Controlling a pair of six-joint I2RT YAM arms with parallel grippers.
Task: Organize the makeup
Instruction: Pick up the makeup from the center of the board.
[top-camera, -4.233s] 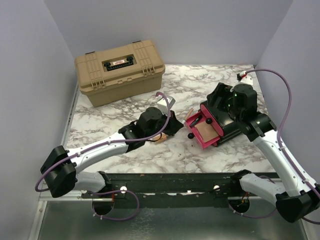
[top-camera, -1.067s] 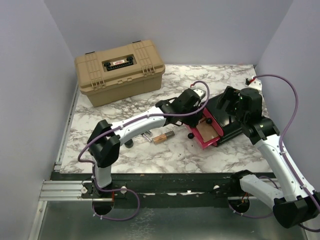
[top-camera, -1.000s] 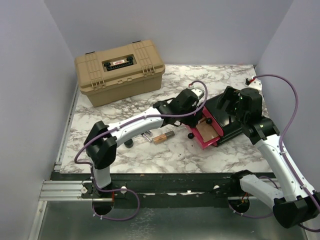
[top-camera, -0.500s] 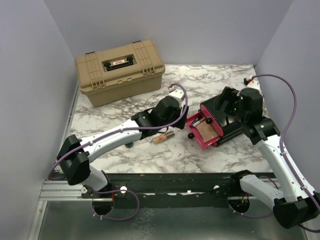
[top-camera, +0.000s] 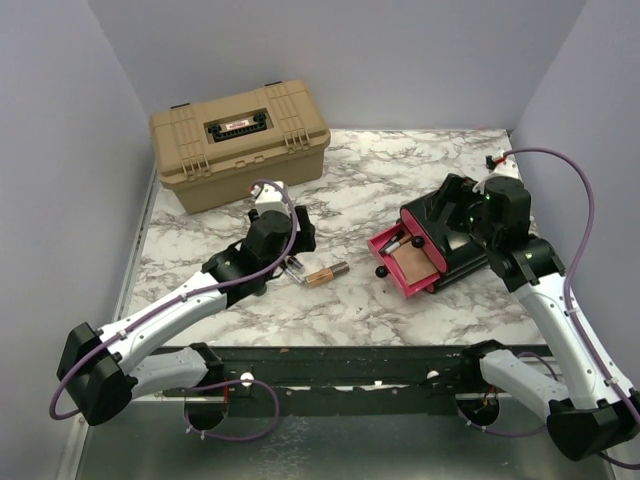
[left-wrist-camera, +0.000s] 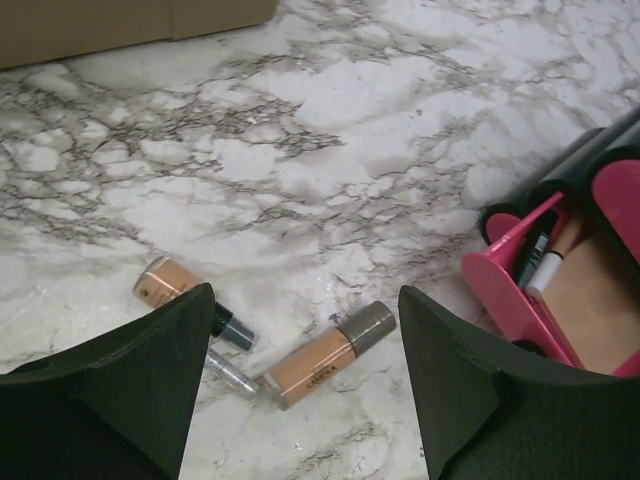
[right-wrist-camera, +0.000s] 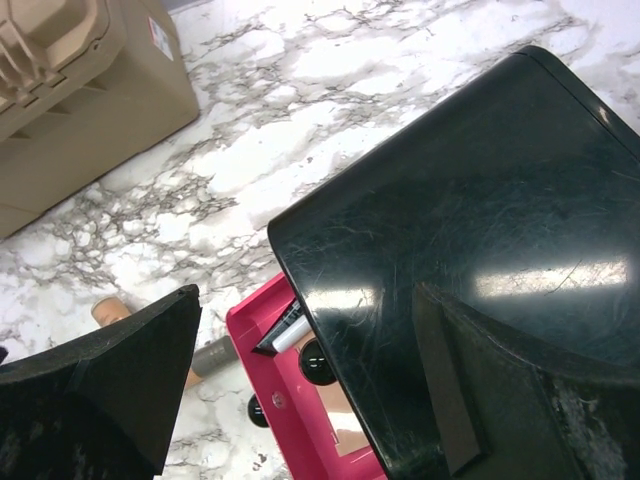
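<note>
Step in hand, pickup approach: left tool (left-wrist-camera: 305, 293), spread and empty, hovers over the copper lipstick tube (left-wrist-camera: 325, 355) and peach piece (left-wrist-camera: 163, 281) on the surface (left-wrist-camera: 400, 130), left of the open pink drawer (left-wrist-camera: 500, 290); right tool (right-wrist-camera: 305, 292), spread, above the black box (right-wrist-camera: 480, 200); next move probably calls for descending and pinching the small makeup left of the grey-capped tube.

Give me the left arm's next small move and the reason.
Probably lower the open left gripper onto the small makeup left of the grey-capped tube and close. It lies loose on the marble just under the gripper, and the pink drawer stands open to its right.
</note>
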